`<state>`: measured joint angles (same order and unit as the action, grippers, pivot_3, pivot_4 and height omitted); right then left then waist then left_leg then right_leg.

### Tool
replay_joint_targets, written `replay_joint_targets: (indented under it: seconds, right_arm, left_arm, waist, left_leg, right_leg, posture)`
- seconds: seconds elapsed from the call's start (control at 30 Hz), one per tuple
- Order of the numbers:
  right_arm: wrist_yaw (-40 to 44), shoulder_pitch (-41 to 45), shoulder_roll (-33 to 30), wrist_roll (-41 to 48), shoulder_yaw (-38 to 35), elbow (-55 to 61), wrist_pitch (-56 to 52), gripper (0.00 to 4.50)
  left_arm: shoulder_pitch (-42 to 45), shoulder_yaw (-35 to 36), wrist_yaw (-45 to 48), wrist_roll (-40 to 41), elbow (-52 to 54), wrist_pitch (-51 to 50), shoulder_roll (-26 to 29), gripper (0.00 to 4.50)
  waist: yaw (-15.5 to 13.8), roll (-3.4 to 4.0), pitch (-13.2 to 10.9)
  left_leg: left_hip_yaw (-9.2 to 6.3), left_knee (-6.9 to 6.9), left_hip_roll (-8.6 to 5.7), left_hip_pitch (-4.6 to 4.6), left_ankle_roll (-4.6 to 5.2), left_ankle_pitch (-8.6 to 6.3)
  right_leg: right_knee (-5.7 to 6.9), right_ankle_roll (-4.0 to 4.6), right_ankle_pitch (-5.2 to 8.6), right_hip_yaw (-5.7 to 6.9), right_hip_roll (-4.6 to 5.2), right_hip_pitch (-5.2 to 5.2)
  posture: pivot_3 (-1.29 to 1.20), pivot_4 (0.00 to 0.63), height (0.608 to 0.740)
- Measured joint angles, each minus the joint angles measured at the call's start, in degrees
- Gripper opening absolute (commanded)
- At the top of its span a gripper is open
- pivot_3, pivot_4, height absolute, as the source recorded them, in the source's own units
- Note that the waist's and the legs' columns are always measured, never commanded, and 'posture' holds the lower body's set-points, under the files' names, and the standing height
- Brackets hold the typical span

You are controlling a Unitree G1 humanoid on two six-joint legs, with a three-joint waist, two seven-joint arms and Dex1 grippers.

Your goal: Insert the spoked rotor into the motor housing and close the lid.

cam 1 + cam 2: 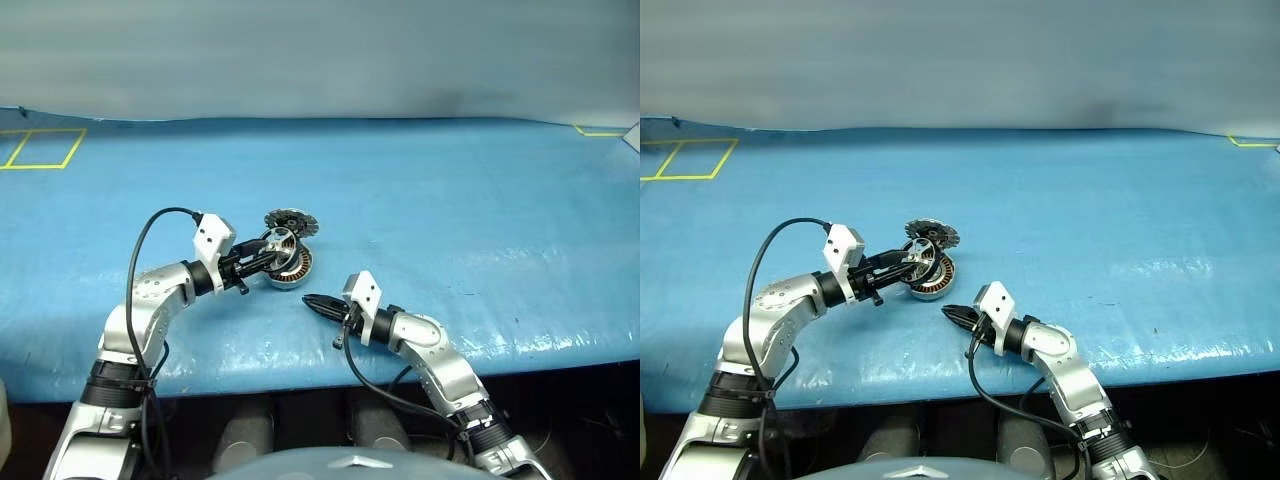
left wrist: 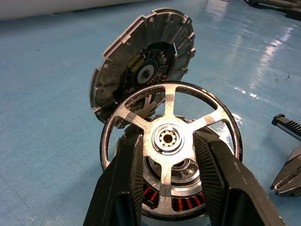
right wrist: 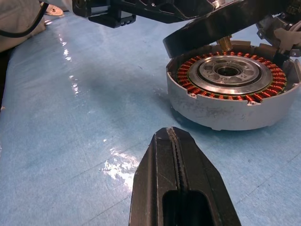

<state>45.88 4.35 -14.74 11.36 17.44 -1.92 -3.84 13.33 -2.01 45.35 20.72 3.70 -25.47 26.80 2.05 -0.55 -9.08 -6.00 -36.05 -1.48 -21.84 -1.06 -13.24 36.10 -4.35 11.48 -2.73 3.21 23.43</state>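
— Left wrist view tells it best: the left gripper (image 2: 168,162) has the spoked rotor (image 2: 170,141) pinched between its two black fingers (image 2: 123,174), one either side of the central hub.

— Is the rotor lying flat?

— No, it's tilted, with its lower edge down over the motor housing (image 3: 234,89) and its upper edge raised. You can see the copper windings of the housing through the gaps between the spokes.

— And the housing itself?

— Sitting flat on the blue table (image 1: 450,200), a bit left of the middle as the head camera sees it. From the right wrist camera the winding ring and the silver centre are open to view, and the dark rim of the rotor overhangs the far edge.

— Where's the lid?

— The lid (image 1: 290,221) is just behind the housing, at about twelve o'clock from it, leaning up on its edge, finned face with the dark centre turned toward the left gripper. It looks to be touching the housing or very near it; I can't tell which.

— What about the other arm?

— The right gripper (image 1: 318,303) is at roughly five o'clock from the housing, near it but apart, low over the table, pointing toward it. Its fingers are pressed together with nothing between them.
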Motion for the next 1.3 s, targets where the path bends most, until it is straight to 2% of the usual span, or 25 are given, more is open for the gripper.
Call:
replay_joint_targets:
  seconds: [0.53, 0.57, 0.6, 0.87, 1.3]
  right_arm:
    - [-0.8, 0.0, 0.0, -0.8, 0.0, -0.1, 0.2, 0.00]
    - [-0.8, 0.0, 0.0, -0.8, 0.0, -0.1, 0.2, 0.00]
    - [-0.8, 0.0, 0.0, -0.8, 0.0, -0.2, 0.2, 0.00]
    - [-0.9, 0.1, 0.0, -1.1, 0.0, -1.2, 0.8, 0.00]
    - [-0.8, 0.5, 0.2, -1.7, 0.0, -2.0, 1.3, 0.00]
  left_arm:
    - [0.7, -1.0, 0.9, -0.5, -1.2, 0.1, -0.8, 1.34]
    - [0.8, -1.0, 0.9, -0.5, -1.2, 0.1, -0.8, 2.07]
    - [0.9, -1.1, 0.7, -0.6, -1.2, 0.2, -1.0, 2.28]
    - [1.7, -0.7, -1.0, -1.0, -1.3, 1.1, -3.0, 2.28]
    - [-1.4, 5.0, 0.7, 7.5, 1.8, -0.3, -2.9, 2.28]
  waist:
    - [0.0, 0.00, 0.0]
    - [0.0, 0.00, 0.0]
    - [0.0, 0.00, 0.0]
    - [0.1, 0.00, 0.0]
    - [0.1, 0.00, 0.0]
  left_leg:
    - [-0.01, -0.01, 0.00, 0.00, 0.00, 0.00]
    - [-0.01, -0.01, 0.00, 0.00, 0.00, 0.00]
    - [-0.01, -0.01, 0.00, 0.00, 0.00, 0.00]
    - [-0.01, -0.02, 0.00, 0.02, 0.00, 0.00]
    - [0.01, -0.02, 0.00, 0.04, 0.00, 0.00]
  right_leg:
    - [0.00, -0.01, -0.01, 0.00, 0.00, -0.01]
    - [0.00, -0.01, -0.01, 0.00, 0.00, -0.01]
    - [0.00, -0.01, -0.01, 0.00, 0.00, -0.01]
    - [0.01, -0.02, -0.02, -0.01, -0.01, -0.01]
    - [0.01, -0.01, -0.01, -0.03, -0.01, -0.03]
  posture:
    - [0.00, 0.150, 0.740]
    - [0.00, 0.150, 0.740]
    - [0.00, 0.150, 0.740]
    - [0.00, 0.150, 0.740]
    - [0.00, 0.150, 0.740]
